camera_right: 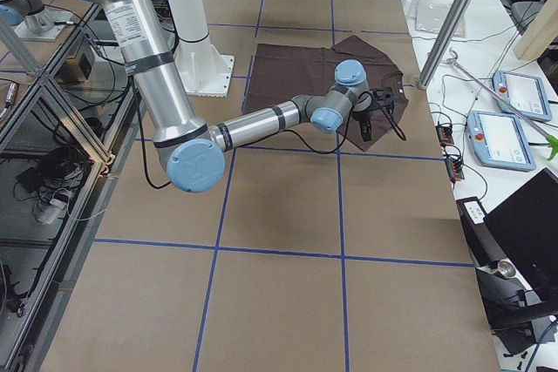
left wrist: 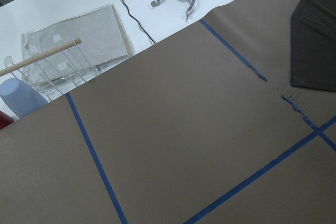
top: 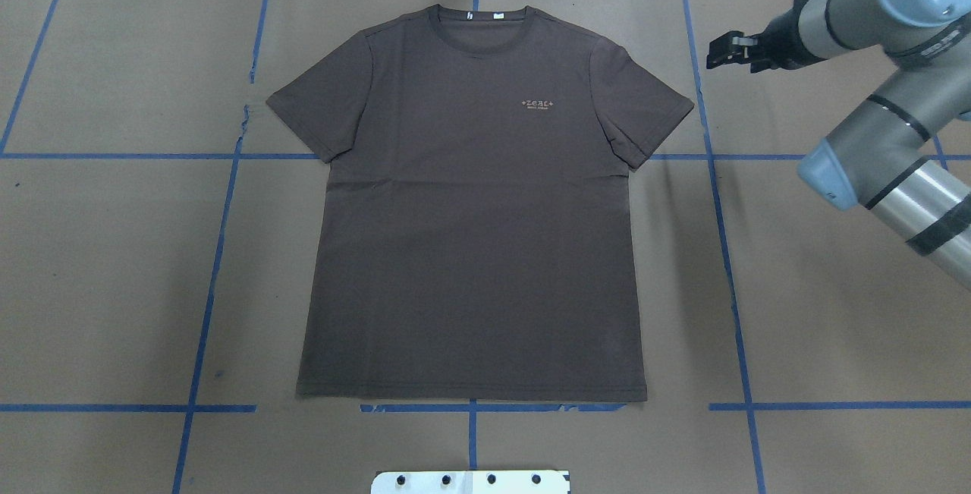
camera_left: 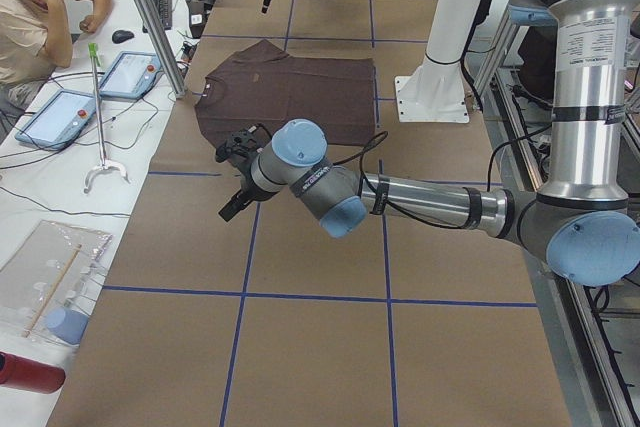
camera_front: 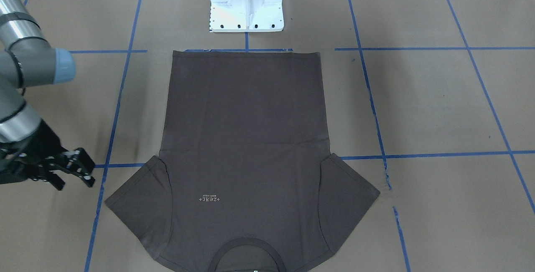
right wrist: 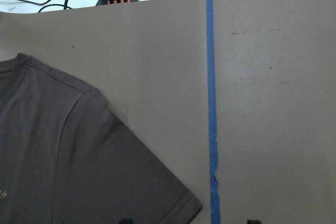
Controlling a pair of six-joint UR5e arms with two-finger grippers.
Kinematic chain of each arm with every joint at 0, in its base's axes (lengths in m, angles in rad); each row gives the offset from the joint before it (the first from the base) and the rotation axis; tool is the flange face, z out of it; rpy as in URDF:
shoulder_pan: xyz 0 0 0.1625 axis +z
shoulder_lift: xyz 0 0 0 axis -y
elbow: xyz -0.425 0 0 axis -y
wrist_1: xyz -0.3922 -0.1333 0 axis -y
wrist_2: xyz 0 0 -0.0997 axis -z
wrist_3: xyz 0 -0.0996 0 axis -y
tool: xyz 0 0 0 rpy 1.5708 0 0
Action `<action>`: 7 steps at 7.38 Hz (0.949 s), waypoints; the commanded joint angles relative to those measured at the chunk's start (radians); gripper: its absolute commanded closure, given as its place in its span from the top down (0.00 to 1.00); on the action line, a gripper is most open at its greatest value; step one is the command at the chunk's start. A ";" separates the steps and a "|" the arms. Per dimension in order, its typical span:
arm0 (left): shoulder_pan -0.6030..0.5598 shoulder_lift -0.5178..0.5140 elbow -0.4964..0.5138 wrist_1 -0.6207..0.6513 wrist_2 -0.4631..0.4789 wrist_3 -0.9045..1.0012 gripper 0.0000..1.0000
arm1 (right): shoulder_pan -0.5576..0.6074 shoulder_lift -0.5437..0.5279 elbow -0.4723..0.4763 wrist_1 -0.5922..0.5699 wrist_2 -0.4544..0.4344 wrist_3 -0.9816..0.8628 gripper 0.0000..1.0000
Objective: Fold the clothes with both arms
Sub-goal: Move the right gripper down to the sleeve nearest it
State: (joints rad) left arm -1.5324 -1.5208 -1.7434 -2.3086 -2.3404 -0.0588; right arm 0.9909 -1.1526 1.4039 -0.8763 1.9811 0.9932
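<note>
Lying flat and front-up on the tabletop (top: 834, 289), the T-shirt (top: 470, 236) has its long axis running straight away from the robot. The hem (top: 470, 391) is next to the pedestal base (camera_front: 246, 4) and the collar (top: 476, 23) is at the far edge. Both sleeves are spread sideways, and no fold is made yet.

The right hand (top: 717, 54) is the nearer one. It hovers over bare tabletop just outboard of the right sleeve (top: 645, 111), slightly farther from the robot than the cuff, and points toward the shirt. Its jaws stand wide apart and hold nothing. In the right wrist view the sleeve corner sits between them.

The left hand (camera_left: 232, 179) appears only in the left-side view, off the garment on the robot's left and apparently well apart from the left sleeve (top: 318, 111). It is open.

The right hand likely needs only a short inward travel to reach cloth, and the left a longer one.
</note>
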 commanded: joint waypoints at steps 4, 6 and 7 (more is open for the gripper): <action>0.000 0.001 0.001 0.000 0.001 0.005 1.00 | -0.087 0.056 -0.183 0.122 -0.093 0.044 0.67; 0.000 0.002 0.001 0.000 0.001 0.008 1.00 | -0.103 0.056 -0.197 0.122 -0.117 0.044 0.67; 0.000 0.002 0.002 0.000 0.001 0.008 1.00 | -0.107 0.056 -0.204 0.123 -0.125 0.042 0.67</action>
State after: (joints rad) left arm -1.5324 -1.5191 -1.7422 -2.3086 -2.3393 -0.0514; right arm 0.8907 -1.0973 1.2076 -0.7543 1.8667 1.0367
